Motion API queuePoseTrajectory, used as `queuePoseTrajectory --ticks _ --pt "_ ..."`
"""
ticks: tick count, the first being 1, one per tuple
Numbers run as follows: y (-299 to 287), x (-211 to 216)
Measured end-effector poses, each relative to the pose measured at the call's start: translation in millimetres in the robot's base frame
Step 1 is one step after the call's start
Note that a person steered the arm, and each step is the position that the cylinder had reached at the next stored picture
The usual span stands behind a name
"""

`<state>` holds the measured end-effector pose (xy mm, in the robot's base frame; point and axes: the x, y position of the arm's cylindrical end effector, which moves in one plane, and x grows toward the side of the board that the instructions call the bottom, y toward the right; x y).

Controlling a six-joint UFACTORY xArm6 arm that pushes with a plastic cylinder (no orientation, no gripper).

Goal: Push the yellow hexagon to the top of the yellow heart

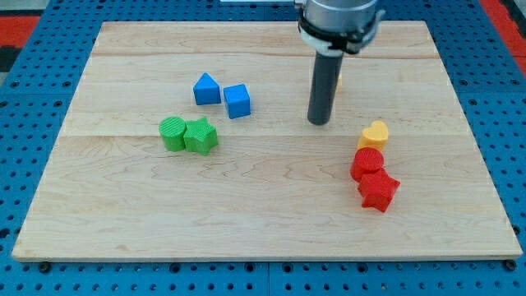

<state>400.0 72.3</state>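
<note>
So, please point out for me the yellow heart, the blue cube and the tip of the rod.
yellow heart (374, 134), camera view, middle of its top face.
blue cube (237, 100), camera view, its front face.
my tip (318, 122), camera view, the rod's very lower end.
</note>
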Motion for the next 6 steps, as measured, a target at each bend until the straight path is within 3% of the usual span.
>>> queuePoseTrajectory --ticks 2,4,6 --pt "-37 -63" --pt "31 -70" --pt "40 -69"
